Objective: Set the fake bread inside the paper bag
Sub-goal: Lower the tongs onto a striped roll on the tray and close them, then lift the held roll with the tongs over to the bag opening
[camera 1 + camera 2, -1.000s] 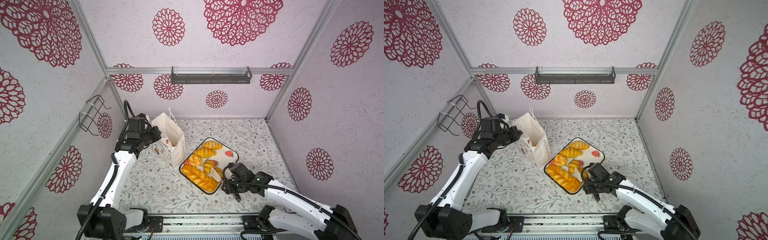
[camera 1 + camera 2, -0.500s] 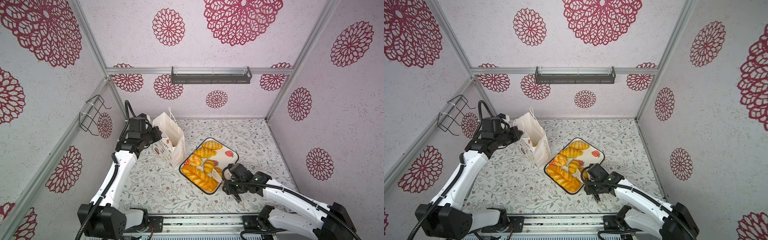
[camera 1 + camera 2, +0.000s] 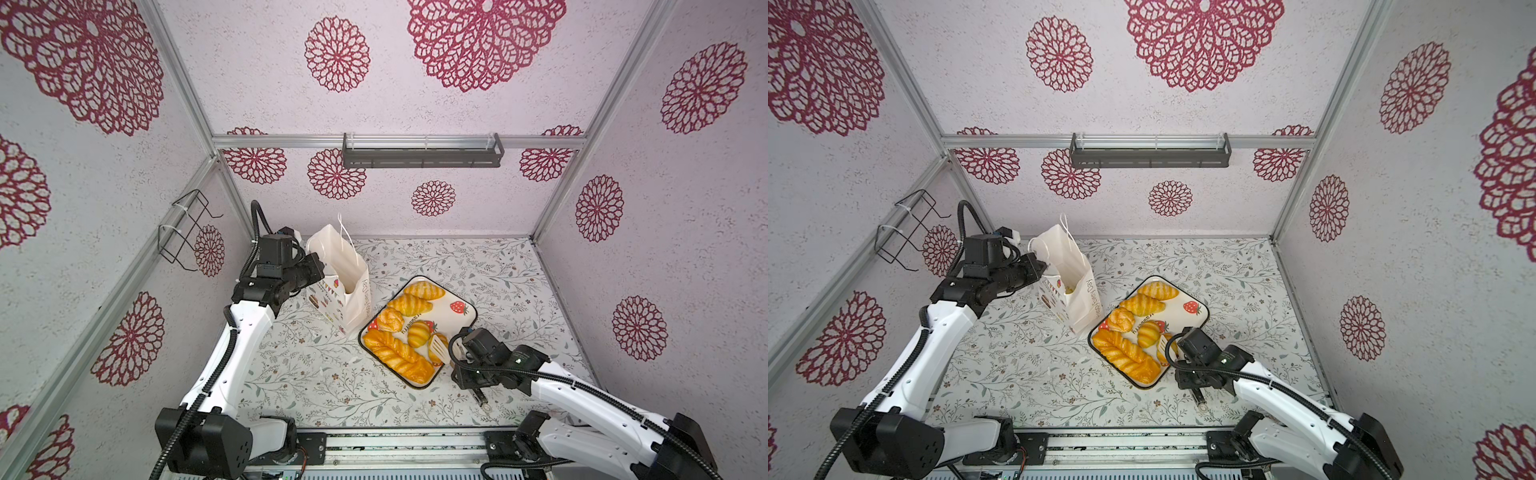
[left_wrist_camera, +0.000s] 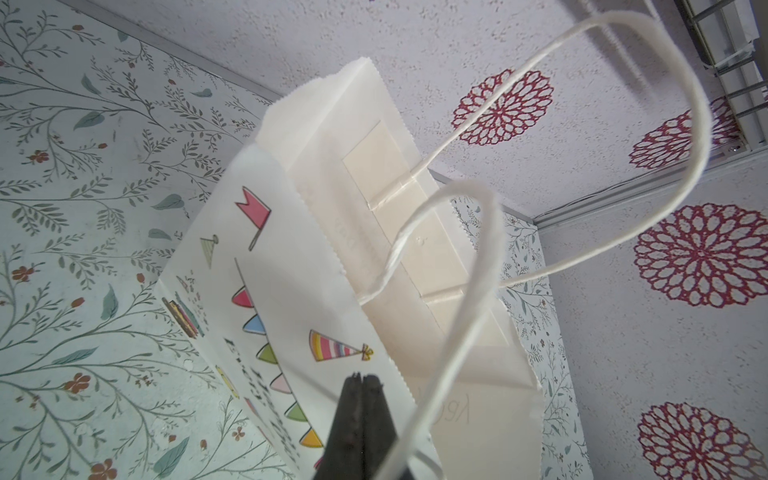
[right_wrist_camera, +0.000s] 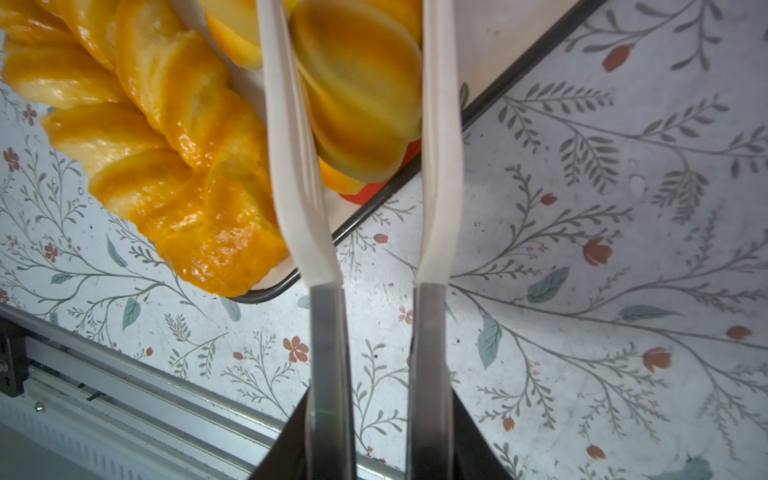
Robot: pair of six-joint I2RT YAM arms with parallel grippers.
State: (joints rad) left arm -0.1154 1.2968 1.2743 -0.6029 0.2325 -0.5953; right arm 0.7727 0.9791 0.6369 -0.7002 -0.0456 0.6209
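The paper bag stands upright and open at the back left, and a bit of yellow shows inside it. My left gripper is shut against the bag's printed side near the rim, beside a cord handle; I cannot tell whether it pinches anything. The fake bread lies on a cream strawberry-print tray: croissants, round rolls and a plaited loaf. My right gripper is shut on white-tipped tongs, whose blades press both sides of a small roll at the tray's near corner.
A black wire rack hangs on the left wall. A grey shelf is fixed to the back wall. A metal rail runs along the front edge of the floral table, and walls close in three sides.
The tongs in my right gripper have closed in on the small roll at the tray's near corner. My left arm has stayed at the bag.
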